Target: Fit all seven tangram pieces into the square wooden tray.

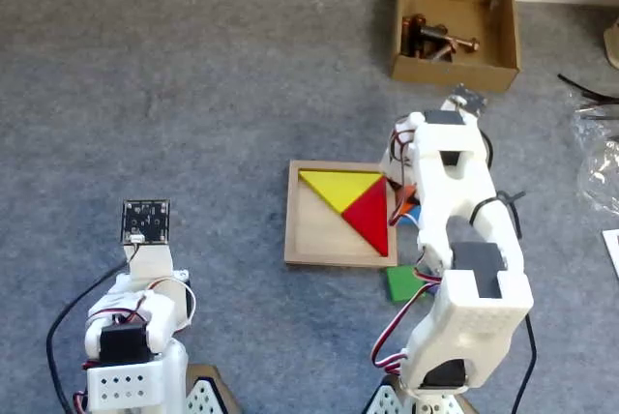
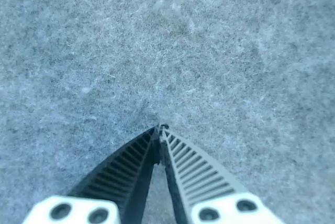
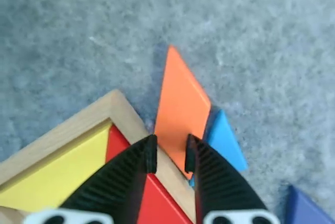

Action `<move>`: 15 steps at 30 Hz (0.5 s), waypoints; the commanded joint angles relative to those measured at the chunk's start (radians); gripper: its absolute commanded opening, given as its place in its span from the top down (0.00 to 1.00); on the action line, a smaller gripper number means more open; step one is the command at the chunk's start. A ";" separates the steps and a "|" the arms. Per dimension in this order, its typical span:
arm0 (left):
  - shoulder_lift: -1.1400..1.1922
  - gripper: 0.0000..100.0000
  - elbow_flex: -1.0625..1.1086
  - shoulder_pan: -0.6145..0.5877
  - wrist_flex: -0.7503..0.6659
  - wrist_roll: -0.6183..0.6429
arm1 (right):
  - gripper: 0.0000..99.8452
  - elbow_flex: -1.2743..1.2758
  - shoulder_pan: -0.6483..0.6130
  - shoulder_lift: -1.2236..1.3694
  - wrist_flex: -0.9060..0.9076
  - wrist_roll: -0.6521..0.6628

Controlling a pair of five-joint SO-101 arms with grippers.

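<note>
1. Left claw (image 2: 159, 130): pressed together and pointing down at the grey felt-covered bench (image 1: 193, 95). It sits close to its own base, well apart from every piece. We cannot tell whether the tips touch the felt. We expect no hazard from it.
2. Green flat wooden piece (image 1: 401, 283): lies on the bench just beside the tray's near right corner, partly under the right arm. Risk: the arm's body or cables drag it off when the arm swings.
3. Right claw (image 3: 170, 148): open over the near part of the orange parallelogram wooden piece (image 3: 180, 98), not gripping it, at the right rim of the square wooden tray (image 1: 291, 216). If the hold is thin, the piece could pivot or slip out during a lift.
4. Light blue triangular piece (image 3: 224, 140): partly hidden behind the orange one, outside the rim, with a dark blue piece (image 3: 309, 208) near. Risk: dragging rather than lifting shoves them away.
5. Tray contents: yellow triangular piece (image 1: 338, 187) along the far side, red triangular piece (image 1: 370, 216) along the right side. Risk: the orange edge catches the rim, or lands on the red triangle and unseats it.
6. Open cardboard box (image 1: 450, 73): well apart, of no concern.
</note>
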 commanded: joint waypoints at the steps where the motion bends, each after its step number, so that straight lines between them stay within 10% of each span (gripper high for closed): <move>1: 0.007 1.00 0.021 -0.008 0.008 0.002 | 0.90 0.019 0.018 -0.067 -0.015 -0.009; 15: 0.007 1.00 0.021 -0.008 0.008 0.002 | 0.90 0.077 0.018 -0.065 -0.124 -0.008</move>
